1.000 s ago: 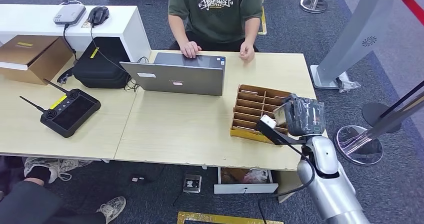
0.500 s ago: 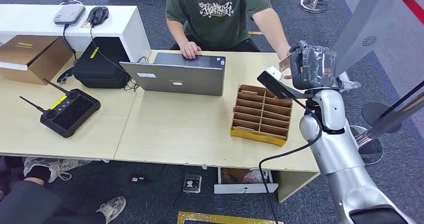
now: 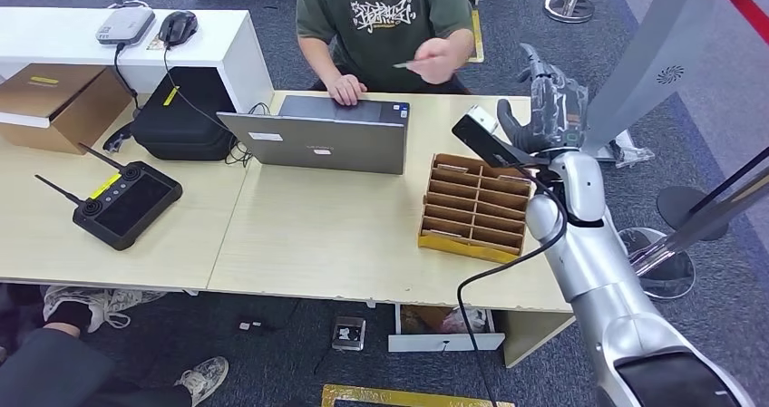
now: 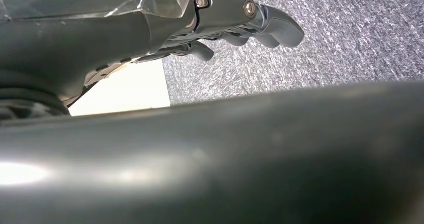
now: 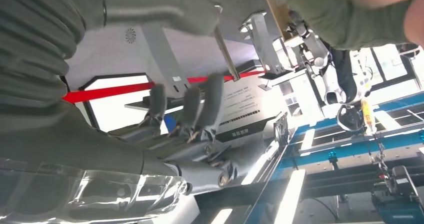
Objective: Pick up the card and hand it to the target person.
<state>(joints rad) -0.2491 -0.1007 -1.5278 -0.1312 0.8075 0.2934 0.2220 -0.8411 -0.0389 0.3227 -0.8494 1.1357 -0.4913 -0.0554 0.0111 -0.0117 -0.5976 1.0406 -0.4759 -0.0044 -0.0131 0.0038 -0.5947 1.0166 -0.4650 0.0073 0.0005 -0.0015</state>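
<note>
The card is a thin light slip pinched in the raised hand of the person in the green T-shirt, who sits behind the table. My right hand is lifted above the table's far right corner, fingers spread upward, holding nothing, a short way right of the person's hand. In the right wrist view the card can't be seen, only the person's blurred arm and green sleeve, beyond my dark fingers. My left hand hangs over grey carpet with nothing in it.
A cardboard divider box stands on the wooden table under my right arm. A grey laptop sits before the person. Further left are a black bag and a black remote controller. A stanchion base stands to the right.
My right hand rose from the divider box toward the person with the card. The person took the card and drew it back toward their chest; my fingers have spread apart.
</note>
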